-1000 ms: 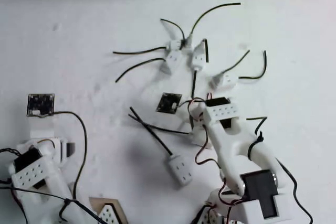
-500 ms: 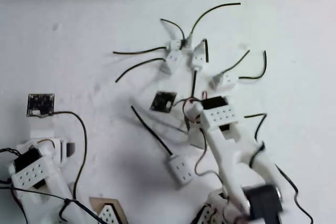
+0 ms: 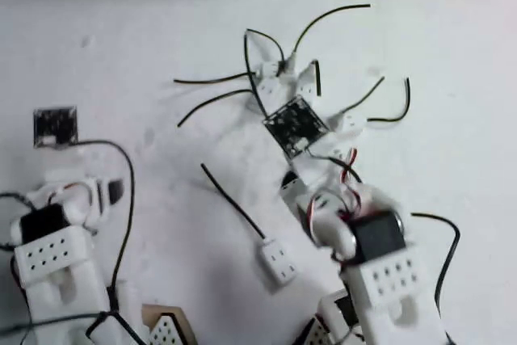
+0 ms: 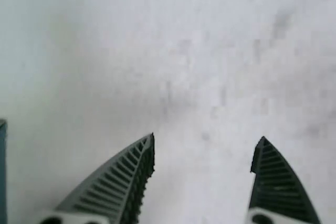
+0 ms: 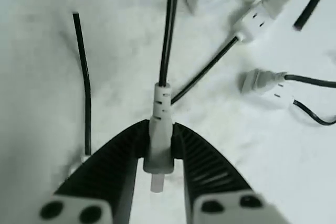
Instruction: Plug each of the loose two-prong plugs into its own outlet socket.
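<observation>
I'm holding a plug point(image 5: 160, 103) clamped in the right gripper point(image 5: 160, 127); the left gripper point(image 4: 207, 138) is gaping empty. Next, I reckon, it's needing lining up with a socket point(image 3: 279, 260).

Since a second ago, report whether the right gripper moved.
Yes. The right gripper, holding a plug, moved farther from the near white connector, toward the table's far edge.

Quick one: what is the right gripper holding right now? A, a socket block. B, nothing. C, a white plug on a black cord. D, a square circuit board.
C: in the right wrist view the right gripper is shut on a white plug, with its black cord running away from the jaws.
</observation>
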